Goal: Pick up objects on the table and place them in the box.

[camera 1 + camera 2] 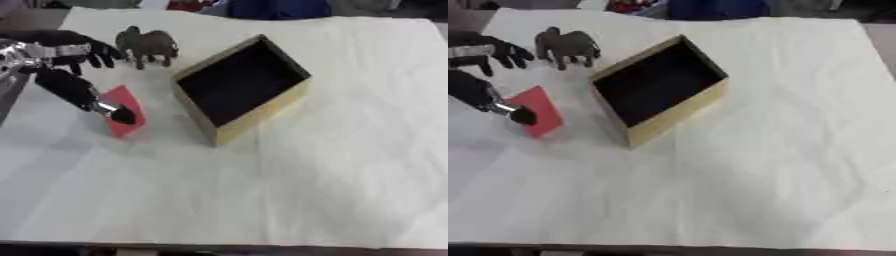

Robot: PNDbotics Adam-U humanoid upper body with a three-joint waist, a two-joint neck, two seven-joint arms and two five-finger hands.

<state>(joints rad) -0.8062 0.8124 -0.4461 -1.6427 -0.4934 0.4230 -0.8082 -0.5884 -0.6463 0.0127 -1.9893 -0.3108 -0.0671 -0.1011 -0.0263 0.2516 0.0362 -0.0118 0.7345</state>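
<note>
At far left, the left hand [61, 55] is spread wide, its thumb tip above a flat red object [124, 112] on the white-covered desk [332, 175]; nothing is held. Just beyond the fingers, a dark toy elephant [147, 46] is seen upright. Right of both, an open box [241, 87] with tan walls and dark interior is set askew.

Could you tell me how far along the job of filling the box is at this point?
Nothing looks done yet: the box shows only a dark, empty interior. In hand: the left hand is over the red block, thumb above it, though a closed grip is not clear. Left: that block and the elephant figure, both on the cloth.
</note>
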